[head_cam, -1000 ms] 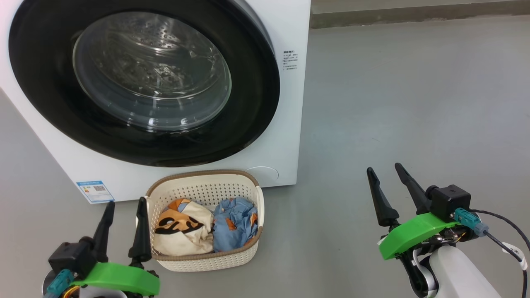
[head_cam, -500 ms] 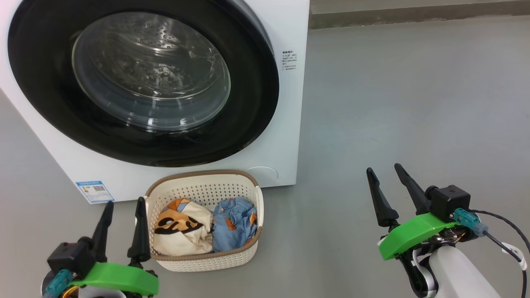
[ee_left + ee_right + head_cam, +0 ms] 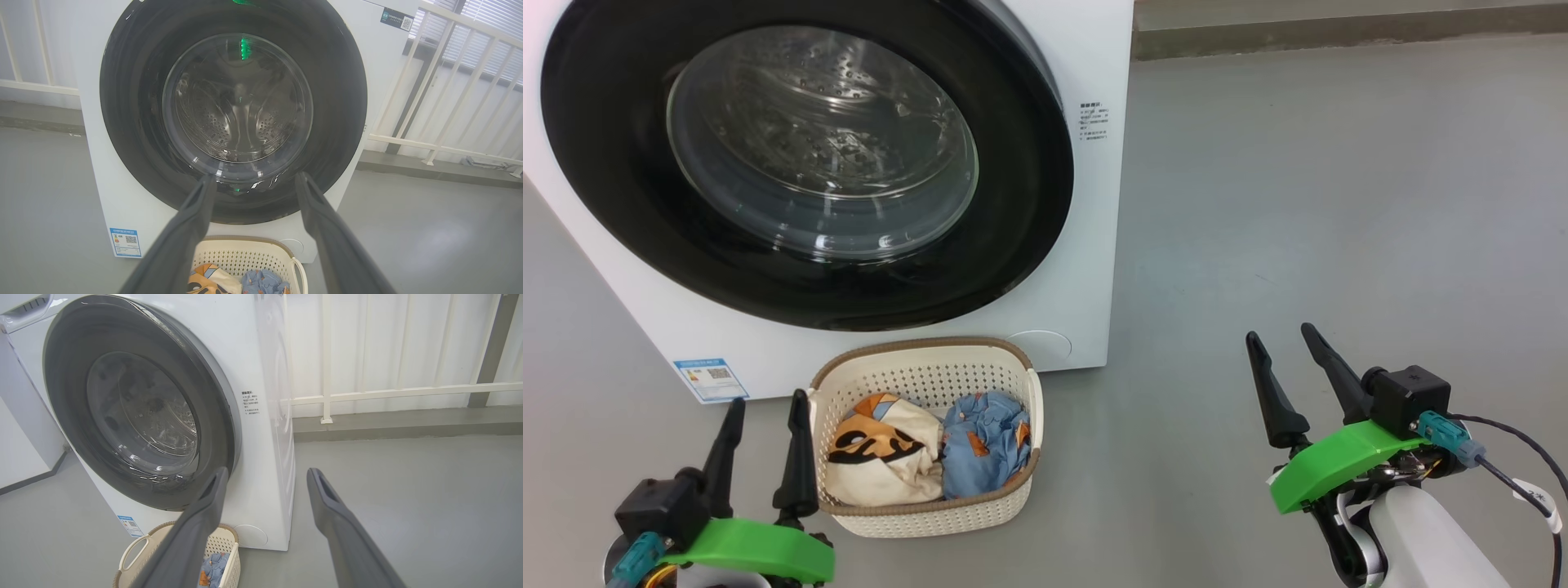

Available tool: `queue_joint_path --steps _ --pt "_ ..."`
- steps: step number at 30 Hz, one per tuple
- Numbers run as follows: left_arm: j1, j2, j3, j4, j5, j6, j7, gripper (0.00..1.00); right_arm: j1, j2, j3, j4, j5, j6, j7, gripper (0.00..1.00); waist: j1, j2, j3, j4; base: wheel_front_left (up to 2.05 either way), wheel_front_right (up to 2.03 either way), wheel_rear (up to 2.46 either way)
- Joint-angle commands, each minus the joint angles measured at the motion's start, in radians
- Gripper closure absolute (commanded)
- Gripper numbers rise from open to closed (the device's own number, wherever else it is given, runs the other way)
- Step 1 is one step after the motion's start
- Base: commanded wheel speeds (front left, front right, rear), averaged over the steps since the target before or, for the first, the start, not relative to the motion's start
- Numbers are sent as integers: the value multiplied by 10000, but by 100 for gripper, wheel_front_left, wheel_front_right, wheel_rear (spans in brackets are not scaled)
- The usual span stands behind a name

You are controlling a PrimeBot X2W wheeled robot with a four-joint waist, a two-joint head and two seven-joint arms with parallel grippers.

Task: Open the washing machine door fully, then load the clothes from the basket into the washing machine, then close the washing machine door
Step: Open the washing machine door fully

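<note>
Washing machine door [image 3: 809, 163], a large round glossy black ring around a bulging clear glass window, sits shut and flush on the big white front-loading washing machine [image 3: 1094, 245] in my head view. Its face points out toward me. Being round, it has no long axis. Below it on the grey floor [image 3: 1339, 204] stands the small cream perforated plastic basket [image 3: 923, 343], long axis running side to side along the machine's front. The clothes [image 3: 931, 445] lie in it, the cream printed one to my left of the blue one. My left claw [image 3: 768, 398] hangs open just beside the basket. My right claw [image 3: 1278, 331], also open, is well apart from it over bare floor.

From the left wrist, my left claw [image 3: 253, 176] aims straight at the lower glass of the door [image 3: 233, 110], with the steel drum visible behind it.

From the right wrist, my right claw [image 3: 267, 470] points past the door's [image 3: 139, 412] right edge, where a grey lip stands proud of the white front.

Opening comes first, I judge. I cannot make out a handle or hinge, so I'd find the pull edge before committing. Then I'd hook one finger behind the rim and swing in an arc, not pull straight, keeping clear of the basket.
</note>
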Motion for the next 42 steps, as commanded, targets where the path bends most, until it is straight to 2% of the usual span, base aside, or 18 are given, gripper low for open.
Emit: queue_joint_path --steps 1,31,33,34,35,37,38,39,42 --pt "-463 151 357 -193 159 -45 -92 0 -431 22 190 -191 45 58 -122 0 0 0 1 2 0 0 0" --pt "-343 5 518 -339 348 -77 -92 0 -752 -230 -18 -55 63 58 -122 0 0 0 153 205 0 0 0" --pt "-347 0 548 -378 368 -94 -92 0 -830 -267 -55 -25 84 58 -122 12 0 0 193 247 0 0 0" --pt "-349 4 567 -402 381 -100 -92 0 -878 -284 -70 -10 97 58 -122 24 0 0 224 267 0 0 0" --pt "-355 10 585 -426 394 -108 -92 0 -931 -298 -84 3 109 58 -122 45 0 0 260 287 0 0 0" --pt "-377 26 616 -475 414 -130 -92 0 -1056 -324 -116 21 138 58 -122 64 0 0 361 330 0 0 0" --pt "-395 37 631 -503 426 -145 -92 0 -1124 -337 -136 24 157 58 -122 88 0 0 412 352 0 0 0" --pt "-410 47 649 -533 440 -157 -92 0 -1186 -349 -158 23 179 58 -122 100 0 0 456 372 0 0 0" --pt "-450 71 716 -620 472 -198 -92 0 -1361 -383 -236 31 324 58 -122 100 0 0 599 438 0 0 0"
